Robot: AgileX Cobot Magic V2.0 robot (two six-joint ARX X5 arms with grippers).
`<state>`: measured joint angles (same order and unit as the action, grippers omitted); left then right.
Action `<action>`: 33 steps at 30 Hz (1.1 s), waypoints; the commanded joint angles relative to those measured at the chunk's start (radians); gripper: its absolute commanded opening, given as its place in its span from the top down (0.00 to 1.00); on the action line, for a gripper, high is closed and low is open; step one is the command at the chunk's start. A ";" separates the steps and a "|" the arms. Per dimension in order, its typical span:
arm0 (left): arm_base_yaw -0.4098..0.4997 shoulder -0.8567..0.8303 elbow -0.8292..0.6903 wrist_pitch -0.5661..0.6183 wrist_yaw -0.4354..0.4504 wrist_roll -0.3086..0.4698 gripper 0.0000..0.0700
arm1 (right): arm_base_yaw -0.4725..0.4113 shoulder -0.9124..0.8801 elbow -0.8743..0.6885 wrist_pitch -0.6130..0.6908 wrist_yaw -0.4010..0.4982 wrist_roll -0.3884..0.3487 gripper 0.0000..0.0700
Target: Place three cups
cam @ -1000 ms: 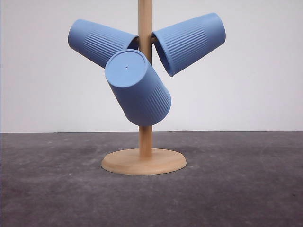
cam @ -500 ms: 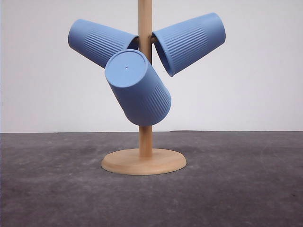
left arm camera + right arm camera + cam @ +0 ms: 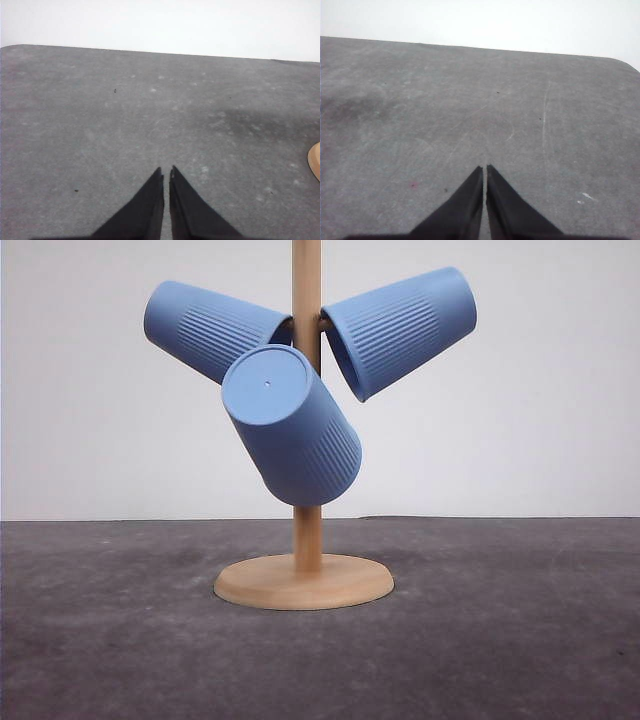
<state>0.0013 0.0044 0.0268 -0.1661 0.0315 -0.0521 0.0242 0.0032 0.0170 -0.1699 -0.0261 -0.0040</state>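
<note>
On stand [image 3: 306, 580], cups [image 3: 292, 428] apart from hands [image 3: 166, 172].

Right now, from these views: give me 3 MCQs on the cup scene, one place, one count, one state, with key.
1. Where are the cups?
A. Hung on the wooden stand
B. Standing on the table
C. Held in the fingers

2. How many light-blue cups are there?
A. Two
B. Three
C. Four

3. How are both grippers?
A. Wide open
B. Shut on cups
C. Shut, holding nothing

Key:
1 A: the left cup, front cup and right cup all hang tilted off the wooden stand, clear of the table.
2 B: three show in the front view.
3 C: the left gripper and right gripper show fingers nearly touching over bare table.
</note>
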 commanded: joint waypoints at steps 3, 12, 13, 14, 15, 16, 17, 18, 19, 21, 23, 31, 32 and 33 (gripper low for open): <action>-0.002 -0.001 -0.014 0.010 0.001 0.007 1.00 | -0.002 0.000 -0.005 0.013 0.000 -0.003 0.99; -0.002 -0.001 -0.014 0.010 0.001 0.007 1.00 | -0.002 0.000 -0.005 0.013 0.000 -0.003 0.99; -0.002 -0.001 -0.014 0.010 0.001 0.007 1.00 | -0.002 0.000 -0.005 0.013 0.000 -0.003 0.99; -0.002 -0.001 -0.014 0.010 0.001 0.007 1.00 | -0.002 0.000 -0.005 0.013 0.000 -0.003 0.99; -0.002 -0.001 -0.014 0.010 0.001 0.007 1.00 | -0.002 0.000 -0.005 0.013 0.000 -0.003 0.99; -0.002 -0.001 -0.014 0.010 0.001 0.007 1.00 | -0.002 0.000 -0.005 0.013 0.000 -0.003 0.99; -0.002 -0.001 -0.014 0.010 0.001 0.007 1.00 | -0.002 0.000 -0.005 0.013 0.000 -0.003 0.99; -0.002 -0.001 -0.014 0.010 0.001 0.007 1.00 | -0.002 0.000 -0.005 0.013 0.000 -0.003 0.99; -0.002 -0.001 -0.014 0.010 0.001 0.007 1.00 | -0.002 0.000 -0.005 0.013 0.000 -0.003 0.99; -0.002 -0.001 -0.014 0.010 0.001 0.007 1.00 | -0.002 0.000 -0.005 0.013 0.000 -0.003 0.99; -0.002 -0.001 -0.014 0.010 0.001 0.007 1.00 | -0.002 0.000 -0.005 0.013 0.000 -0.003 0.99; -0.002 -0.001 -0.014 0.010 0.001 0.007 1.00 | -0.002 0.000 -0.005 0.013 0.000 -0.003 0.99; -0.002 -0.001 -0.014 0.010 0.001 0.007 1.00 | -0.002 0.000 -0.005 0.013 0.000 -0.003 0.99; -0.002 -0.001 -0.014 0.010 0.001 0.007 1.00 | -0.002 0.000 -0.005 0.013 0.000 -0.003 0.99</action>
<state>0.0013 0.0044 0.0265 -0.1661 0.0315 -0.0521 0.0242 0.0032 0.0170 -0.1699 -0.0261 -0.0040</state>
